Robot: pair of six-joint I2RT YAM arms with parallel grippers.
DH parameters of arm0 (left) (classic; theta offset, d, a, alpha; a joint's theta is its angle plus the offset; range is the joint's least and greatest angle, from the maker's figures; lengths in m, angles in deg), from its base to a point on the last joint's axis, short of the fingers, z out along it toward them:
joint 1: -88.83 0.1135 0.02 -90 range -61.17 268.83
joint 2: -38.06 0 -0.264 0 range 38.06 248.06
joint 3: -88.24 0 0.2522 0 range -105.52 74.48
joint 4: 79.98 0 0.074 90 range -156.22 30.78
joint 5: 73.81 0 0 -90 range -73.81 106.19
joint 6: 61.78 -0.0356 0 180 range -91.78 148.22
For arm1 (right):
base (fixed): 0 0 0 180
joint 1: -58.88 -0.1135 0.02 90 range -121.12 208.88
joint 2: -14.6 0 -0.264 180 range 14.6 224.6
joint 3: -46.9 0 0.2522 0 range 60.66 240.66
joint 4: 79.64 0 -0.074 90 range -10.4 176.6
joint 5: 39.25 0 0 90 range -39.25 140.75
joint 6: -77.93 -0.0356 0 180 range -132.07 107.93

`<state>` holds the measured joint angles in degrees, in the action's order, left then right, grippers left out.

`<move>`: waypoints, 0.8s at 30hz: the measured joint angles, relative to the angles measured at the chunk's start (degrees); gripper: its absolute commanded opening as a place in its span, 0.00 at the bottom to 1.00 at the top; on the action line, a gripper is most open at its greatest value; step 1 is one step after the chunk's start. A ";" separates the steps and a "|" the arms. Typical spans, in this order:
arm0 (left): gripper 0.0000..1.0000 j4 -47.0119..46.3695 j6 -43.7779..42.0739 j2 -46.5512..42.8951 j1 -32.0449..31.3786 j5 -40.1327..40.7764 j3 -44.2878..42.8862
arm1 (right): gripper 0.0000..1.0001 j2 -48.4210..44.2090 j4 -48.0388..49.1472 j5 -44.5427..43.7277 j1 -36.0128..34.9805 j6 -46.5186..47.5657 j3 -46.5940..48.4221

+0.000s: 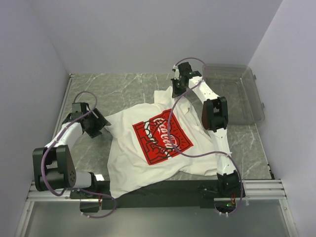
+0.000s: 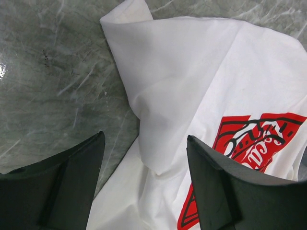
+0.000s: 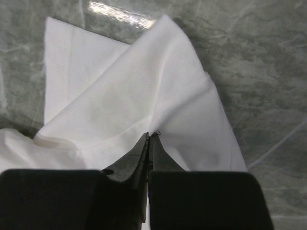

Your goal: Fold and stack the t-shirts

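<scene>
The white t-shirt [image 1: 143,170] lies rumpled and face up in the middle of the table, its red square print [image 1: 162,136] showing. My left gripper [image 1: 100,123] hovers at the shirt's left sleeve. In the left wrist view this gripper [image 2: 145,136] is open, with a fold of the t-shirt [image 2: 177,72] lying below the gap and nothing held. My right gripper [image 1: 177,89] is at the shirt's far edge. The right wrist view shows that gripper [image 3: 149,135] shut, its tips pinching a crease of the t-shirt [image 3: 120,96].
A clear grey plastic bin [image 1: 237,94] sits at the back right, close to the right arm. The grey marbled tabletop [image 1: 118,91] shows around the shirt. Walls close in on the left, back and right. A purple cable [image 1: 197,154] droops across the shirt.
</scene>
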<state>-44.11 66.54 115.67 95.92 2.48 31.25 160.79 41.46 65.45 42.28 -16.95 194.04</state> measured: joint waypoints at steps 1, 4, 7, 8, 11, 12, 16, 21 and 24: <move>0.75 0.00 -0.02 -0.24 0.00 0.02 0.00 | 0.00 -0.26 0.37 0.68 0.15 0.07 -0.44; 0.75 0.09 -0.20 -1.05 0.00 0.04 0.00 | 0.00 -4.96 2.40 3.26 0.55 0.83 -7.32; 0.75 0.24 -0.44 -2.16 0.00 0.02 0.20 | 0.00 -13.31 3.96 7.63 1.29 2.08 -16.70; 0.75 0.26 -0.55 -2.58 0.00 0.02 0.33 | 0.00 -16.92 4.55 9.68 1.70 2.95 -19.89; 0.75 0.37 -1.27 -3.43 0.09 -0.13 0.96 | 0.00 -28.41 6.43 14.56 2.84 5.77 -28.74; 0.75 0.42 -1.31 -3.56 0.11 -0.20 1.14 | 0.00 -32.11 6.64 15.96 3.19 6.82 -31.50; 0.75 0.92 -1.77 -3.98 0.22 -0.90 1.79 | 0.04 -43.91 7.15 19.87 3.41 12.39 -44.04; 0.75 1.07 -2.21 -4.81 0.33 -2.16 2.05 | 0.38 -46.42 0.26 20.81 1.77 22.27 -60.96; 0.75 1.11 -2.40 -5.64 0.33 -2.97 2.54 | 0.52 -47.25 -5.16 18.86 1.99 27.76 -69.37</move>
<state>-42.99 64.14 110.03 96.25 -0.49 33.79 113.54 36.30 84.31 44.27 10.81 124.67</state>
